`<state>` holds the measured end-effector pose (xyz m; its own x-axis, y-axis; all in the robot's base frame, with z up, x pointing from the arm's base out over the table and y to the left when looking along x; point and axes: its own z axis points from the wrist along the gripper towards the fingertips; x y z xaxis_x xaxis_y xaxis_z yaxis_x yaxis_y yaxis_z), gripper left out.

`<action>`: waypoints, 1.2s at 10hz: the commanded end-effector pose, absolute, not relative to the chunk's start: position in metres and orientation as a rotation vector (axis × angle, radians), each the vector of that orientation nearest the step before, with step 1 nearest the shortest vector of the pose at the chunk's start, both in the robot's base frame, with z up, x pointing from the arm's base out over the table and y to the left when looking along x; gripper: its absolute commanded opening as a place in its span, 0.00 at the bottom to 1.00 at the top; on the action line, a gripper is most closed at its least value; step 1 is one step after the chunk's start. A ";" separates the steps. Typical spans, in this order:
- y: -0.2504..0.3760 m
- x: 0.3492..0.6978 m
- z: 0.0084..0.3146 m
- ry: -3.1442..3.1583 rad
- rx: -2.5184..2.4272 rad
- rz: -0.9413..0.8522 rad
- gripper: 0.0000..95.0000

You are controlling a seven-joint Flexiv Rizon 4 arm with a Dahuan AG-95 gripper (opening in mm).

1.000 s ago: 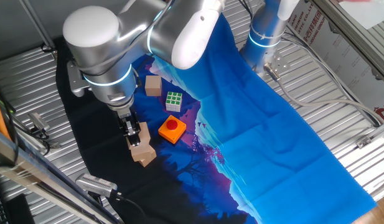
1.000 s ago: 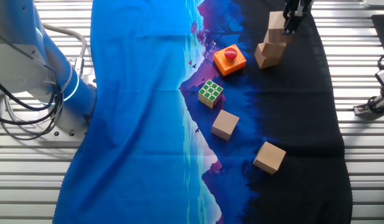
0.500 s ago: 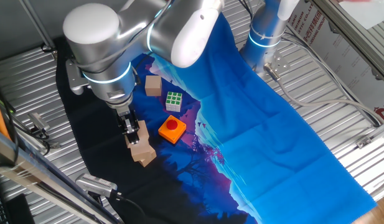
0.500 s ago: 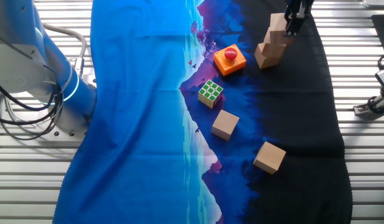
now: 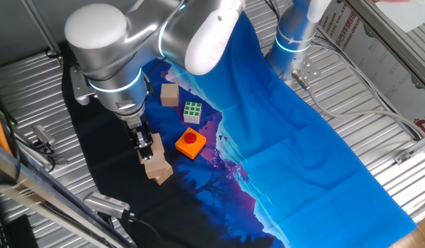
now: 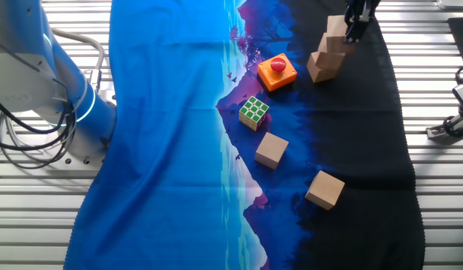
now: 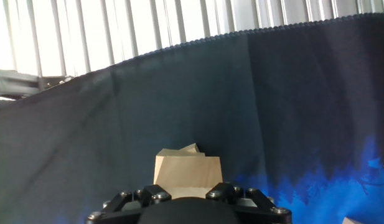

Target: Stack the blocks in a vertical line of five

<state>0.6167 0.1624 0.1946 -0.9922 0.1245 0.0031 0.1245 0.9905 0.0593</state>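
Wooden blocks, light tan, plain cubes, five counted. Three form a started stack on the black part of the cloth: lower, middle and upper block (image 6: 334,35), turned slightly off square. Two lie loose on the cloth: one (image 6: 272,150) near the green-and-white puzzle cube (image 6: 254,112), one (image 6: 325,189) further out on the black area.

Gripper (image 5: 143,140): positioned at the upper block, fingers beside its faces. Whether they are pressed against the wood or slightly parted cannot be told; the hand view shows only the block top (image 7: 188,174) beneath the gripper body.

Handling, judged: light, rigid, not fragile; smooth flat faces, likely a little slick. Best taken across two opposite side faces, centred, square to the edges. The stack looks prone to toppling from sideways nudges.

Nearby: orange button block (image 6: 277,72).
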 end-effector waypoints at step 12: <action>0.163 0.617 0.194 3.290 0.162 0.091 0.00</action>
